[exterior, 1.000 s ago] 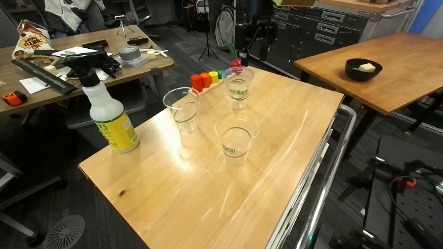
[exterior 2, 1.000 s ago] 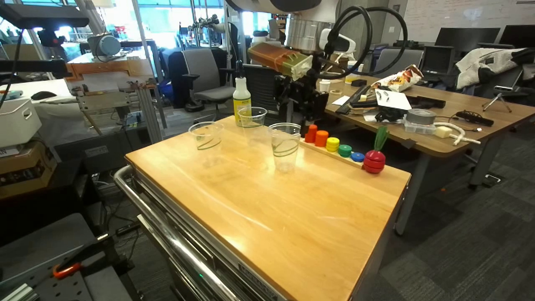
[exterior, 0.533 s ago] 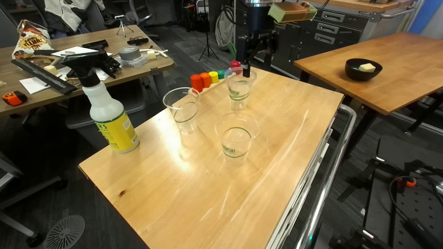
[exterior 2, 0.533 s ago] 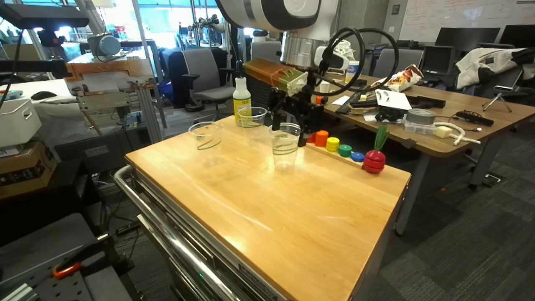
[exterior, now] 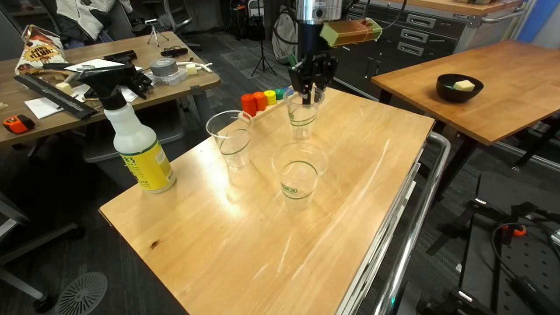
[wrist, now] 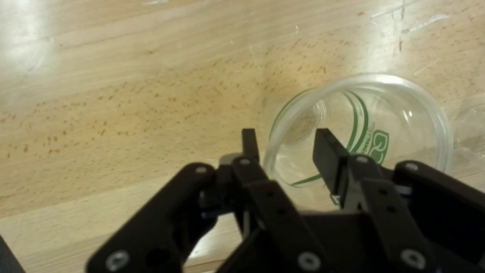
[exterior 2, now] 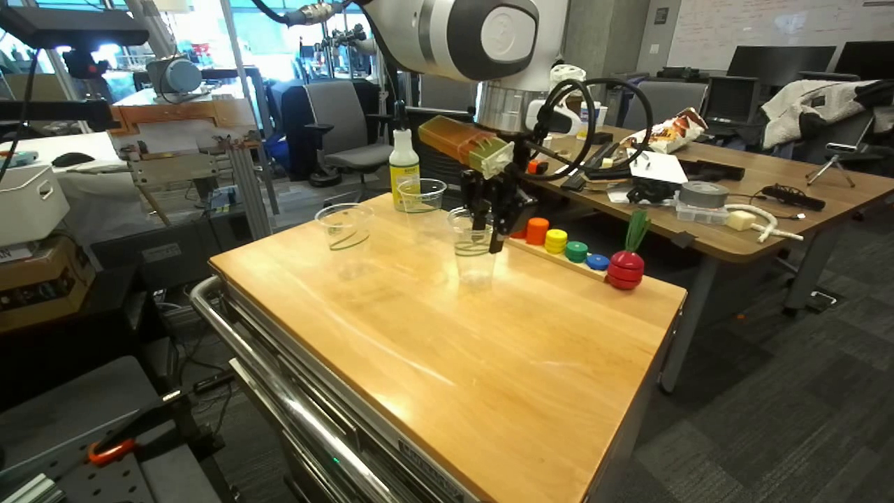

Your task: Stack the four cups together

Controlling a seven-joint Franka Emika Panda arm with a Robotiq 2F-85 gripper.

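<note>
Clear cups stand upright at three places on the wooden cart top. The back cup [exterior: 301, 118] has doubled green lines and looks like two nested cups. It also shows in an exterior view [exterior 2: 475, 265] and the wrist view [wrist: 373, 110]. A cup [exterior: 234, 142] stands near the spray bottle, also in an exterior view [exterior 2: 422, 201]. Another cup [exterior: 299, 181] stands at the front, also in an exterior view [exterior 2: 347, 234]. My gripper [wrist: 286, 146] is open, astride the back cup's rim, one finger inside, one outside. It shows in both exterior views [exterior: 309, 97] [exterior 2: 487, 237].
A yellow-labelled spray bottle [exterior: 148, 162] stands at the cart's edge. A row of coloured blocks [exterior 2: 557, 242] and a red radish toy [exterior 2: 625, 270] line the edge beside the back cup. A metal handle [exterior: 420, 218] runs along one cart side.
My gripper has come down from above onto the back cup's rim, and its fingers have drawn closer together. The back cup's green mark has shifted slightly. The other cups have not moved.
</note>
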